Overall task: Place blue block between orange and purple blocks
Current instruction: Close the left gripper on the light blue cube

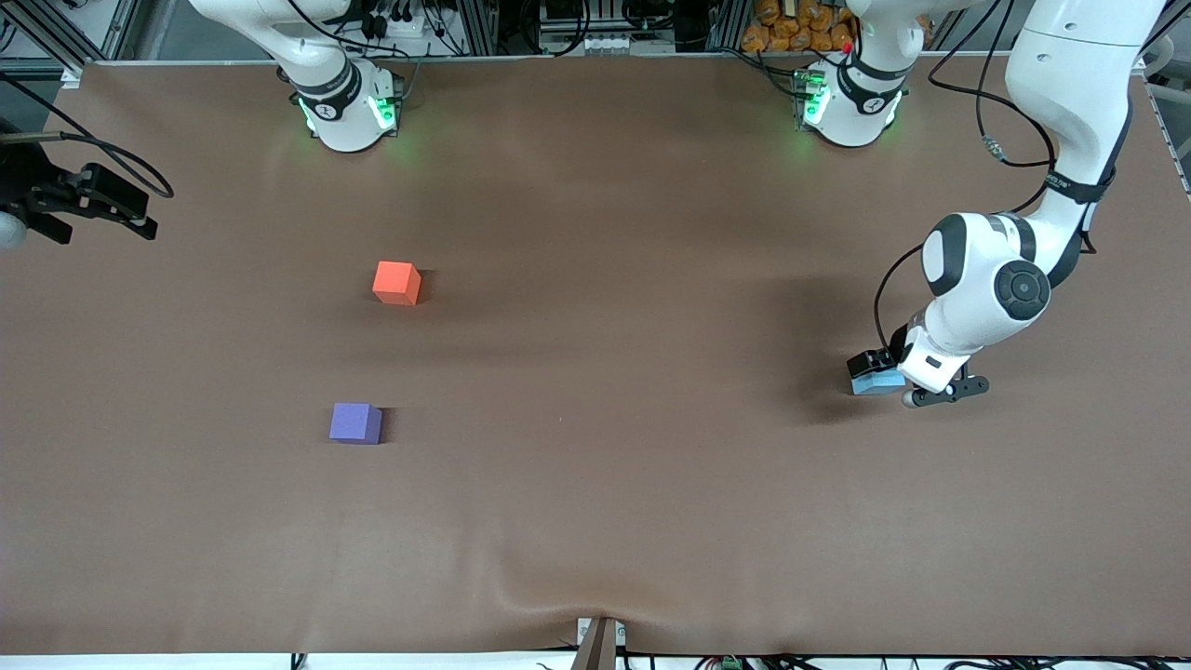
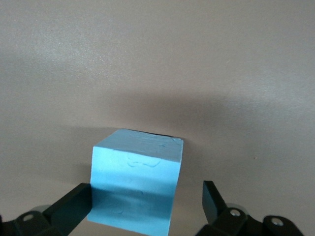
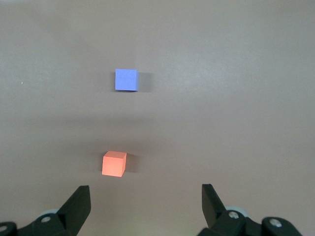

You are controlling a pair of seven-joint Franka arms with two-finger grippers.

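Observation:
The blue block (image 1: 873, 382) rests on the brown table toward the left arm's end. My left gripper (image 1: 884, 372) is low around it and open. In the left wrist view the blue block (image 2: 135, 182) sits between the jaws of the left gripper (image 2: 146, 196), one finger against its side and the other a gap away. The orange block (image 1: 396, 282) and the purple block (image 1: 354, 422) stand toward the right arm's end, the purple one nearer the front camera. My right gripper (image 1: 140, 212) hangs open and empty at that end; its wrist view shows the right gripper (image 3: 145, 196), the orange block (image 3: 114, 163) and the purple block (image 3: 126, 79).
The brown table cover (image 1: 595, 484) has a wrinkle at its near edge. A wide bare gap lies between the orange and purple blocks. Both arm bases stand along the table's back edge.

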